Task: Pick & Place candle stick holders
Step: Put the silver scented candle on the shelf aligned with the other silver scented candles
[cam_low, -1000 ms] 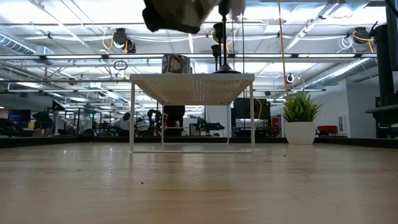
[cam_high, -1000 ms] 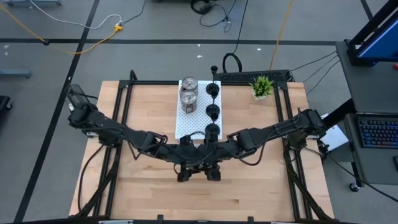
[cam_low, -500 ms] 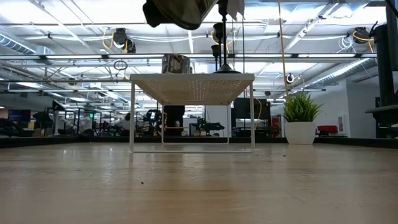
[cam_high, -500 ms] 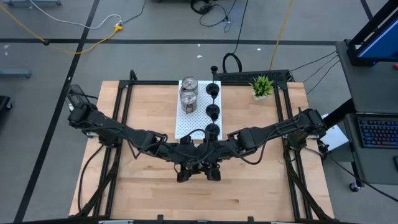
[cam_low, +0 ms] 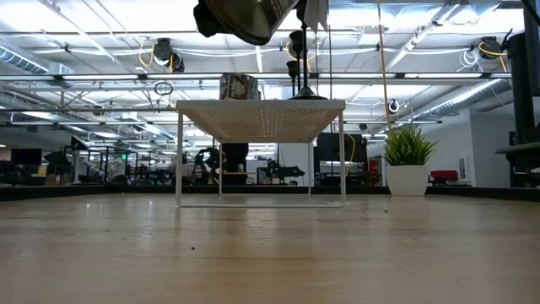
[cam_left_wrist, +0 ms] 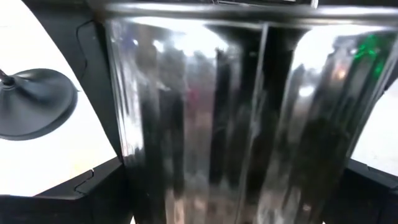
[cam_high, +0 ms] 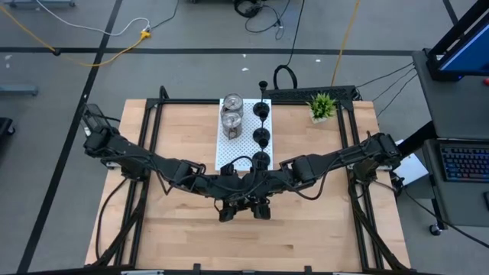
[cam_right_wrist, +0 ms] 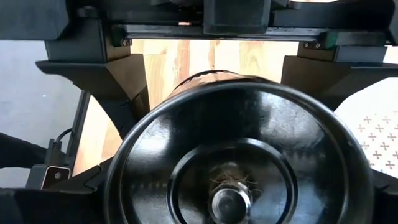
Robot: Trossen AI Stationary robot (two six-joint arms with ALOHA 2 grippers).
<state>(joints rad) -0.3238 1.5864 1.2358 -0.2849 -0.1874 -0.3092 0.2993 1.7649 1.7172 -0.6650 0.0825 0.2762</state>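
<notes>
With the left end effector open around a silver holder and the right end effector pinching it, both lifted at the white board's near edge, they could collide or topple the black holders standing there.

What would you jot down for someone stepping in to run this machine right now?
Left pincer: open around a shiny silver holder, above the table's near middle.
Right pincer: shut on the same silver holder, right beside it.
White board: two silver holders one behind the other at its far left, three black holders in a row along its right.
Done: one silver holder is gripped and off the board.
Left: close the left pincer on it, then set it down; where it goes cannot be told.
</notes>
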